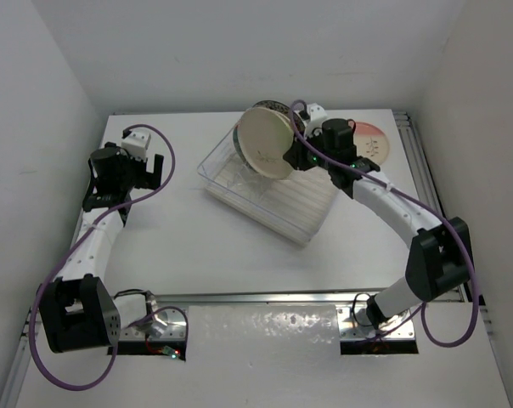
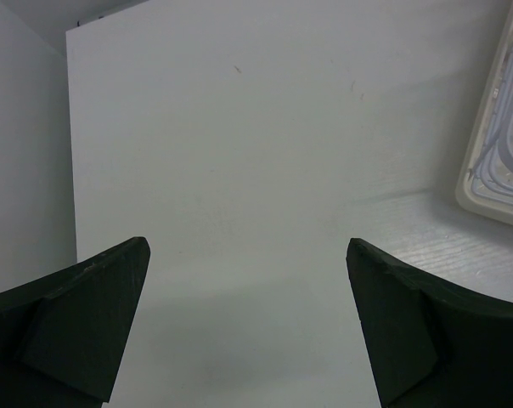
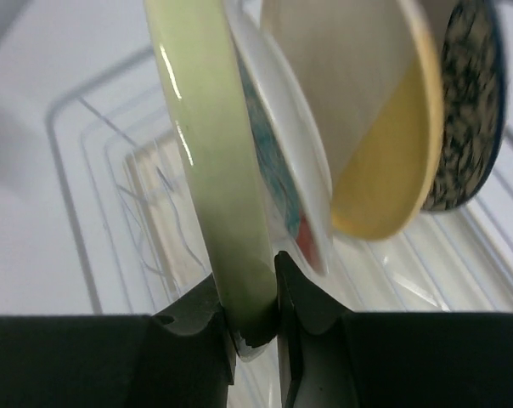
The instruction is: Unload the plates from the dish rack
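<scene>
While the left gripper (image 2: 248, 327) hangs released over bare counter (image 1: 197, 242) well to the left of the dish rack (image 1: 278, 204), the right gripper (image 3: 255, 316) is clenched on the rim of a pale green plate (image 3: 207, 161), with one finger pressed to each face. That plate is being lifted up out of the dish rack, and its broad pale face shows in the top view.

Three more plates stand just behind it in the dish rack. First is a white plate with a teal pattern and red rim (image 3: 282, 178), very close against the gripped one. Next is a cream-yellow plate (image 3: 375, 127). Last is what seems to be a dark blue-patterned plate (image 3: 469, 110), though only a sliver of it shows.

A pink plate (image 1: 380, 144) lies flat on the counter just beyond the right side of the dish rack, partly hidden by the right arm (image 1: 392, 204).
</scene>
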